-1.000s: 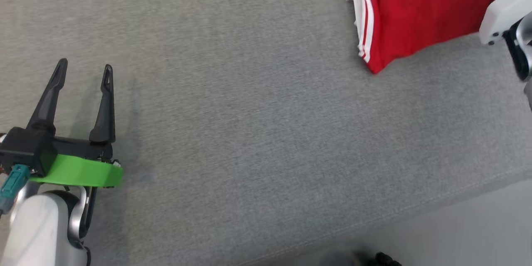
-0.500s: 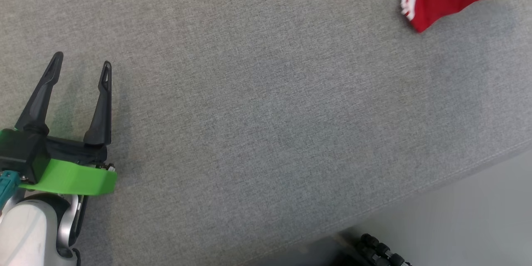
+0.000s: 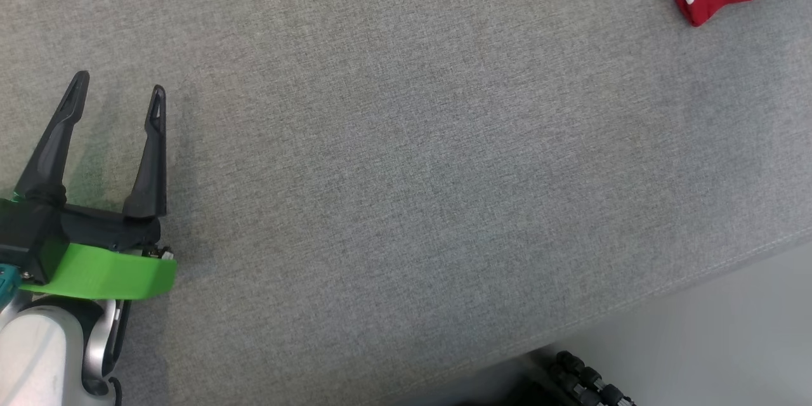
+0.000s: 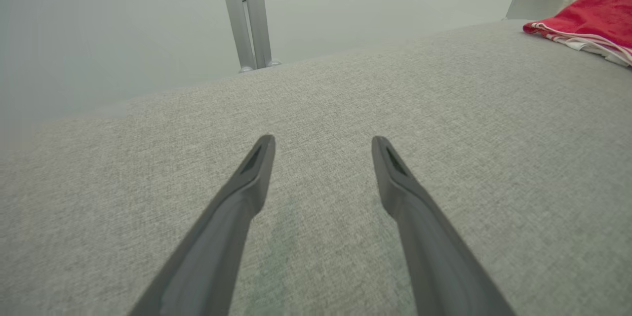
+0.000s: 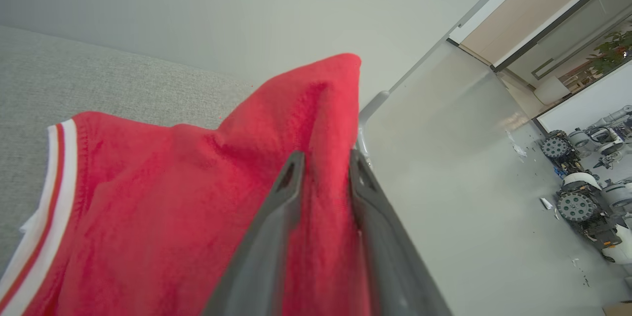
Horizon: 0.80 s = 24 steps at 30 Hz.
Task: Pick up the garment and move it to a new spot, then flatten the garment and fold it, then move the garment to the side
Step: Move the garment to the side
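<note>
Risks tugging the red garment (image 5: pixel 173 197), at the far right end of the grey worktop (image 3: pixel 406 171), off the edge if pulled back with a fold caught in the narrowly parted right gripper (image 5: pixel 326 158), clamped or loose impossible to tell, with left gripper (image 3: pixel 118 84) wide open, empty
</note>
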Motion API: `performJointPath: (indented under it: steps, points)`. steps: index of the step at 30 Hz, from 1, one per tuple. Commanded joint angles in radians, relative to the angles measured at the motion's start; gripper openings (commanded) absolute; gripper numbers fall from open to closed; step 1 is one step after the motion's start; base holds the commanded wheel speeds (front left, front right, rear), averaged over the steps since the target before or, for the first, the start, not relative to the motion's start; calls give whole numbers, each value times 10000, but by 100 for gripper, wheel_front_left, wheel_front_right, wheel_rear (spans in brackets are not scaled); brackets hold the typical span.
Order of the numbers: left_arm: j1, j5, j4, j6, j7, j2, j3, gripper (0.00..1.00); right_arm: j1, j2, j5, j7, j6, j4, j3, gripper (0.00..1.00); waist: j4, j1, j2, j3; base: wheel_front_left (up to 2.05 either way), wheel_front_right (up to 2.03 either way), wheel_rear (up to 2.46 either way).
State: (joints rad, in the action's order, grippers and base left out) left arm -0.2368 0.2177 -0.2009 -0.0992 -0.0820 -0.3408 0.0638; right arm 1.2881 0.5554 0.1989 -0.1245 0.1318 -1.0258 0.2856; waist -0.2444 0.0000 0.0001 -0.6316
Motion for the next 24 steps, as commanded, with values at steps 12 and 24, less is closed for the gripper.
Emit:
performJointPath:
  steps: [12,24]
  points:
    - [120,270,791,222,-623,308,84,100,-206,-473,-1083,-1234,-23,130,-612,100,266,0,-1,1066,0,0,0]
    - [976,605,1732,622,-1203,792,-2,100,-2821,-1618,-341,-1401,-21,3161,-723,100,749,0,-1,3097,0,0,0]
